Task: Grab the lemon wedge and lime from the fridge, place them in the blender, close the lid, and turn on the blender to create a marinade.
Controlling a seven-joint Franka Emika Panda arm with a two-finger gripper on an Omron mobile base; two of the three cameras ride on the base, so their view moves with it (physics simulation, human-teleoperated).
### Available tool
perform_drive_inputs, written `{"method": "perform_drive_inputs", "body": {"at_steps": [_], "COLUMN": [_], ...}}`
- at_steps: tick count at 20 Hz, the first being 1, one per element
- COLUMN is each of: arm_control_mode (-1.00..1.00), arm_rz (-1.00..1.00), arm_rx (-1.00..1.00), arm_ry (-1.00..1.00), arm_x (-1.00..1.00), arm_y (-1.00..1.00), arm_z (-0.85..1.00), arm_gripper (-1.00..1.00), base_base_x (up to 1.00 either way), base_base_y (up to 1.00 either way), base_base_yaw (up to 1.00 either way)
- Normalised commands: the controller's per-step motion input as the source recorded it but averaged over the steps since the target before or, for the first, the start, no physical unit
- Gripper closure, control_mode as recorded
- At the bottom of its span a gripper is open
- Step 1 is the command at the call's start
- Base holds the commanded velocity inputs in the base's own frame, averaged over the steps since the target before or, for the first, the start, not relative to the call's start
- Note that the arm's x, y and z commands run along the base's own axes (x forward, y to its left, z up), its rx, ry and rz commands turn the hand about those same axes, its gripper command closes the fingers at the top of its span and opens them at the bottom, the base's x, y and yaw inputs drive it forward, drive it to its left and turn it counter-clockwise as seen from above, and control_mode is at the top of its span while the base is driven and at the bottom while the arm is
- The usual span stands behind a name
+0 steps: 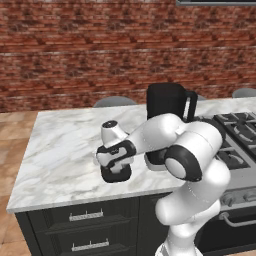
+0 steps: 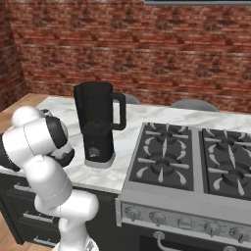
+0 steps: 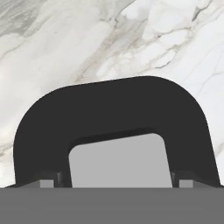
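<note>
Fingers (image 3: 117, 183) of the arm sit low over the lid (image 3: 113, 113), with their 2 tips at either side of its small grey centre square; whether they pinch the lid or merely straddle it cannot be told. In the hand view the lid, a flat black cap with rounded corners, lies flat on the white marble tabletop (image 3: 65, 39).

From the left base view, the lid (image 1: 116, 173) rests on the tabletop (image 1: 60, 155) near the front edge, directly beneath the white hand. Dark drawer fronts with metal handles (image 1: 86, 216) stand below the edge.

Just behind and to the right of the lid stands the blender (image 1: 167, 107), upright, a dark squarish jar with a side handle. In the right base view the blender (image 2: 98, 122) rests on its grey foot, open at the top, just beside the gas stove (image 2: 191, 166), whose burners occupy the right part of the surface.

Behind the tabletop, 2 grey chair backs (image 2: 193, 105) rise above the far edge, and a red brick wall (image 2: 147, 54) closes the scene.
</note>
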Motion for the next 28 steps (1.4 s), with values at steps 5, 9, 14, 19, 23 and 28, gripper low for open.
{"method": "perform_drive_inputs", "body": {"at_steps": [5, 9, 14, 19, 23, 28], "arm_control_mode": [-1.00, -1.00, -1.00, -1.00, -1.00, -1.00], "arm_rz": [0.00, 0.00, 0.00, -0.01, 0.00, 0.00], "arm_rx": [0.00, 0.00, 0.00, 0.00, -0.01, -0.02], "arm_ry": [-0.07, 0.00, -0.01, -0.17, -0.22, -0.17], "arm_x": [0.00, 0.00, 0.00, -0.13, -0.18, -0.18], "arm_y": [-0.03, 0.00, 0.00, 0.00, 0.00, 0.00], "arm_z": [-0.23, 0.00, 0.00, 0.46, 0.97, 1.00], "arm_gripper": [1.00, 1.00, 1.00, 1.00, 1.00, 1.00], "base_base_x": [0.00, 0.00, 0.00, 0.00, 0.00, 0.00], "base_base_y": [0.00, 0.00, 0.00, 0.00, 0.00, 0.00], "base_base_yaw": [0.00, 0.00, 0.00, 0.00, 0.00, 0.00]}}
